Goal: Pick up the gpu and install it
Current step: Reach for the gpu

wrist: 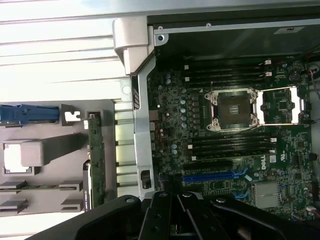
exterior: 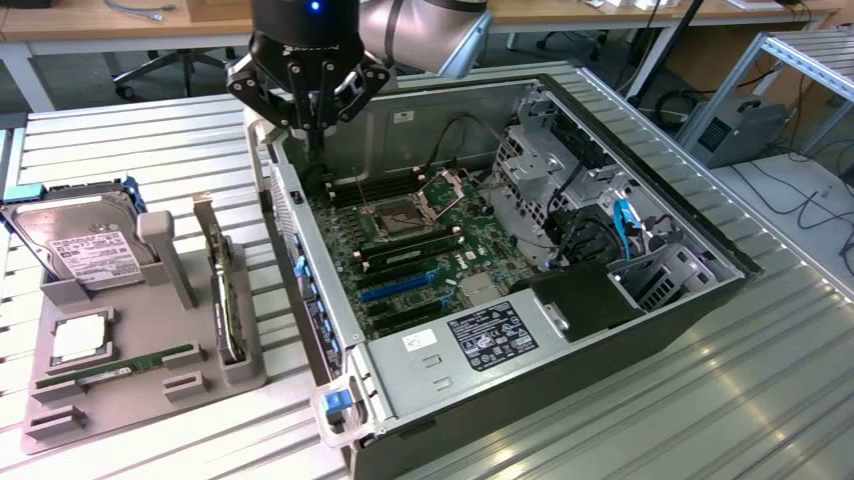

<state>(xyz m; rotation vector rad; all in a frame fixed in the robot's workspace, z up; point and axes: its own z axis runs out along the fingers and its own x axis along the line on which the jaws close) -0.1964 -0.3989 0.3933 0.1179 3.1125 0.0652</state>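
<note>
Gripper [exterior: 315, 125]: pinched closed, empty, above open computer case [exterior: 400, 125] edge. Gpu [exterior: 227, 295]: upright in grey holder [exterior: 120, 400].

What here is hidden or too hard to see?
Exterior view: the gpu stands edge-on in the gray holder, so its face is hidden.
Exterior view: the hard drive label's print is too small to read.
Wrist view: the gripper covers part of the motherboard slots.
Wrist view: the gray holder is cut off by the picture's edge.
</note>
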